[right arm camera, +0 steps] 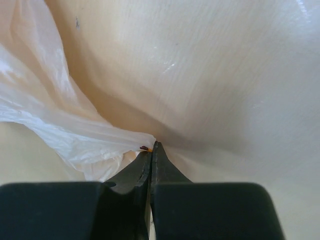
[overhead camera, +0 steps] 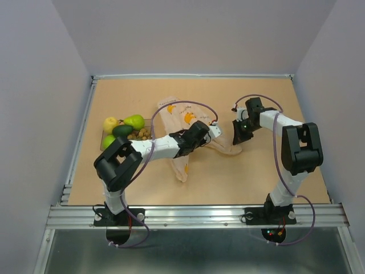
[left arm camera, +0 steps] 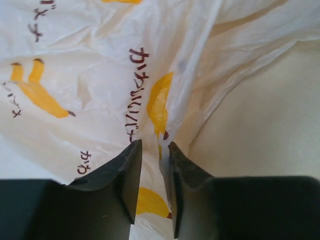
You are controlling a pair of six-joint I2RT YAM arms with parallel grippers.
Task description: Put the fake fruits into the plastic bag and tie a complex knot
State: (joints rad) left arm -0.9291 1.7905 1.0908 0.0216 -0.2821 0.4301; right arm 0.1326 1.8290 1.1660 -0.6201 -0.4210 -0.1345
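- The bag [overhead camera: 178,119] lies mid-bench, its long axis running from far edge to near edge; the fruits [overhead camera: 130,129] sit near the left edge, outside it.
- The right gripper [right arm camera: 151,146], fingers pressed together, pinches the bag's corner toward the right edge.
- The left gripper [left arm camera: 152,146], just beside it, is nearly closed around a fold; whether it grips, I cannot tell.

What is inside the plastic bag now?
No fruit shows inside the plastic bag; it lies flat and limp on the table. The fake fruits sit apart, left of it in the top view. Where the left gripper pinches a fold, the inside is hidden.
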